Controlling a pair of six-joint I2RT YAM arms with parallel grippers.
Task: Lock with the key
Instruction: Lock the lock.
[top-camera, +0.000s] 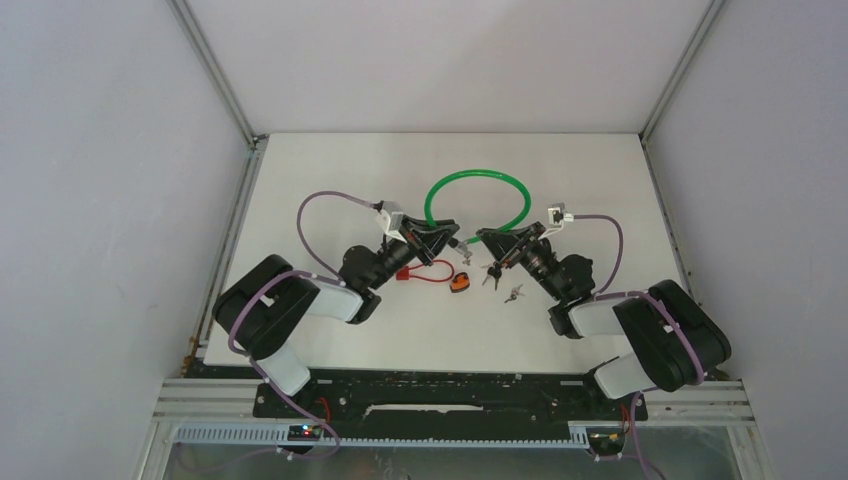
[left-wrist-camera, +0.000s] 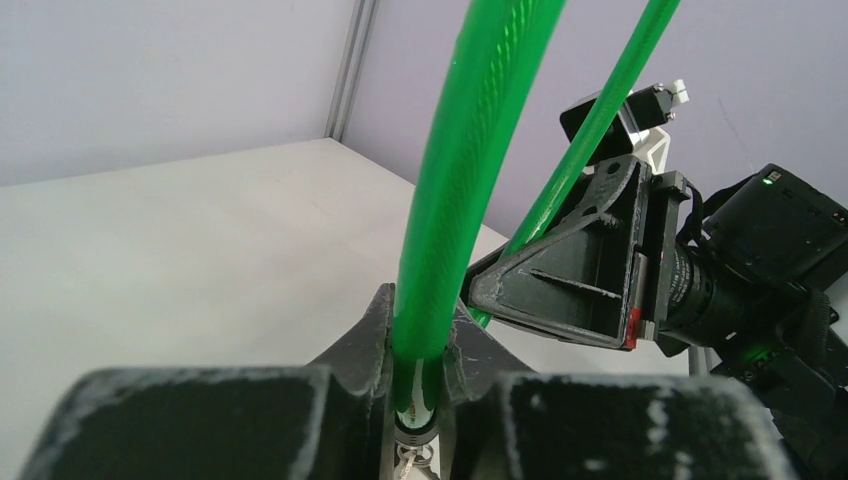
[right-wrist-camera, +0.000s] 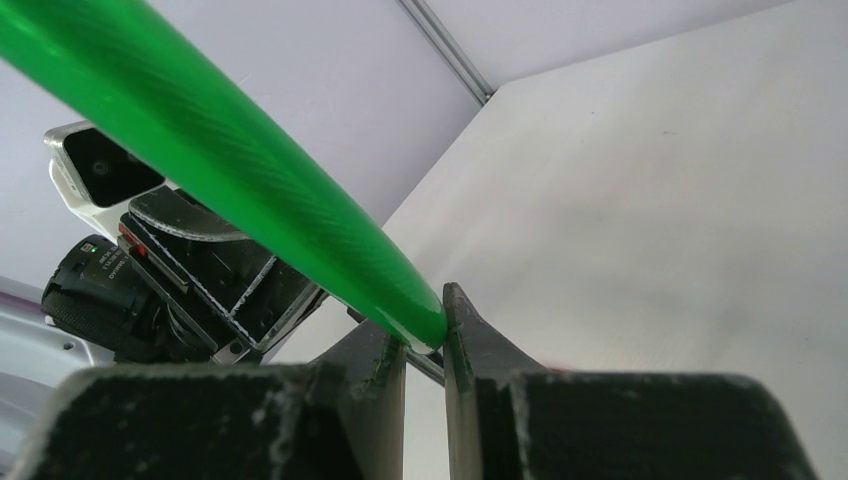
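Cable (top-camera: 478, 173): left jaws grip one end, right jaws the other. Risk: the springy loop may twist the ends askew, causing jamming or slipping.

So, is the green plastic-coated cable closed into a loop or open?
Open: cable ends apart, one in the left gripper, one in the right gripper.

I see the green cable (top-camera: 478, 173) arching as an open loop over the middle of the table, its bend toward the far side. Its two ends come down close together at the centre; I cannot tell if they touch. The left end, with a metal tip (left-wrist-camera: 414, 440), is pinched in the left gripper (top-camera: 452, 238), and the right end in the right gripper (top-camera: 484, 238). The keys (top-camera: 490, 272) lie on the table just near of the ends, slightly right.
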